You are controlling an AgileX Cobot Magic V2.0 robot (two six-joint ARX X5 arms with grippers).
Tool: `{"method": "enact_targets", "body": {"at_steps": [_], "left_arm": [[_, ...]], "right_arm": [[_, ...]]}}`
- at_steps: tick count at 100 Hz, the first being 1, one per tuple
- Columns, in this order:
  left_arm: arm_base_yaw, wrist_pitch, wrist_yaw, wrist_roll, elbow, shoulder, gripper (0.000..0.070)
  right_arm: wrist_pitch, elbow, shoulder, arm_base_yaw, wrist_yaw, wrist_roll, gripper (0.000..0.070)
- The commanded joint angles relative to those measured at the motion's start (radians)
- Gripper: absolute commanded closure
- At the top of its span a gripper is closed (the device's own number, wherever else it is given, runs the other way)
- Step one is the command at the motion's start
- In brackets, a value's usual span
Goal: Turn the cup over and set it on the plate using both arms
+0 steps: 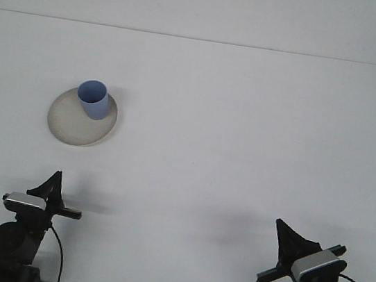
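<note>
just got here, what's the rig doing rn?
Nothing is being handled right now. The cup stands upright, mouth up, on the far part of the plate, at the left of the table. Both arms are pulled back at the near edge: the left tool sits below the plate, the right tool far to the right, and neither touches anything. By how things lie, the cup looks flipped and placed, so the task appears done.

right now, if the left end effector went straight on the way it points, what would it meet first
The left end effector points forward over the table. The plate carrying the upright blue cup lies roughly ahead, so likely the plate's near rim first, though height and depth are unclear.
</note>
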Motion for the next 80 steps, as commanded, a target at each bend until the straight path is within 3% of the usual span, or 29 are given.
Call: {"method": "enact_targets", "body": {"at_steps": [1,8,16,28,37,49,58,80], "left_arm": [[0.0,0.01,-0.005,0.004,-0.019,-0.002,0.0687],[0.0,0.01,-0.005,0.004,-0.019,-0.002,0.0687],[0.0,0.01,-0.005,0.004,-0.019,-0.002,0.0687],[0.0,0.01,-0.005,0.004,-0.019,-0.002,0.0687],[0.0,0.01,-0.005,0.004,-0.019,-0.002,0.0687],[0.0,0.01,-0.005,0.004,-0.019,-0.002,0.0687],[0.0,0.01,-0.005,0.004,-0.019,-0.002,0.0687],[0.0,0.01,-0.005,0.004,-0.019,-0.002,0.0687]], "right_arm": [[0.014,0.002,0.002,0.011,0.003,-0.003,0.0698],[0.015,0.002,0.002,0.005,0.003,-0.01,0.0698],[0.013,0.0,0.002,-0.066,-0.004,-0.078,0.0698],[0.065,-0.061,-0.008,-0.288,-0.099,-0.103,0.0698],[0.171,-0.158,-0.036,-0.491,-0.215,-0.123,0.0698],[0.304,-0.296,-0.09,-0.74,-0.469,-0.109,0.0698],[0.369,-0.377,-0.129,-0.856,-0.568,-0.099,0.0698],[0.422,-0.495,-0.193,-0.911,-0.55,-0.113,0.0698]]}}
